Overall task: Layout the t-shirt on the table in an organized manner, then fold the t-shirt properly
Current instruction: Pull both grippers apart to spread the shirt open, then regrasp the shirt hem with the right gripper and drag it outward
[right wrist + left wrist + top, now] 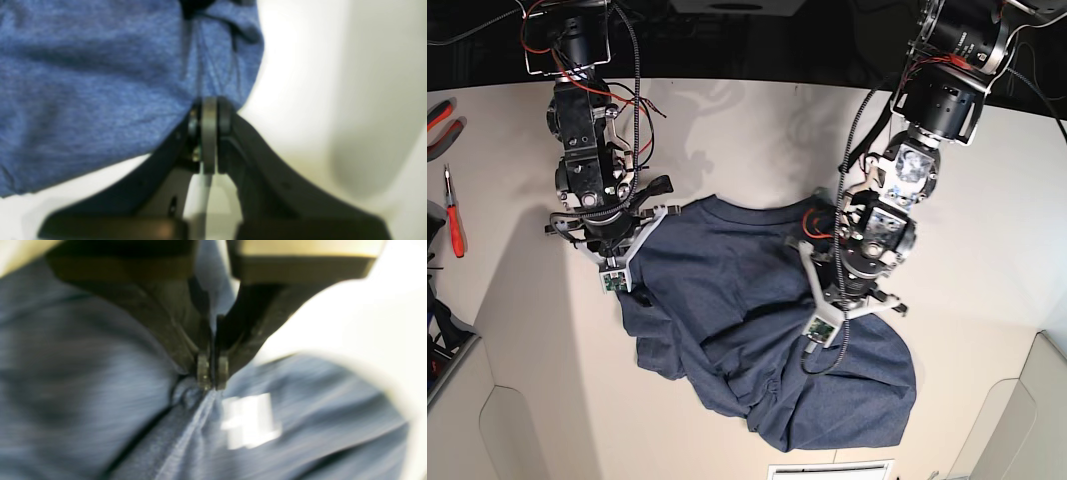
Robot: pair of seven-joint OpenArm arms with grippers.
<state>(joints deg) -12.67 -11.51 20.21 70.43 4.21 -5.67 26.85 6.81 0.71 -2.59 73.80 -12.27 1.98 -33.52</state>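
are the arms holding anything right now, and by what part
Both hold the t-shirt. The left end effector pinches a raised fold beside the white lettering; the right end effector pinches the fabric at its edge.

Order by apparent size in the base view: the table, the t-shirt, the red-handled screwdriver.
1. table, largest.
2. t-shirt, covering the table's middle.
3. screwdriver, smallest, at the table's left edge.

Heathered matt cloth t-shirt, smooth table

Both arms reach down from the far side; the left claw and right claw are clamped tight.
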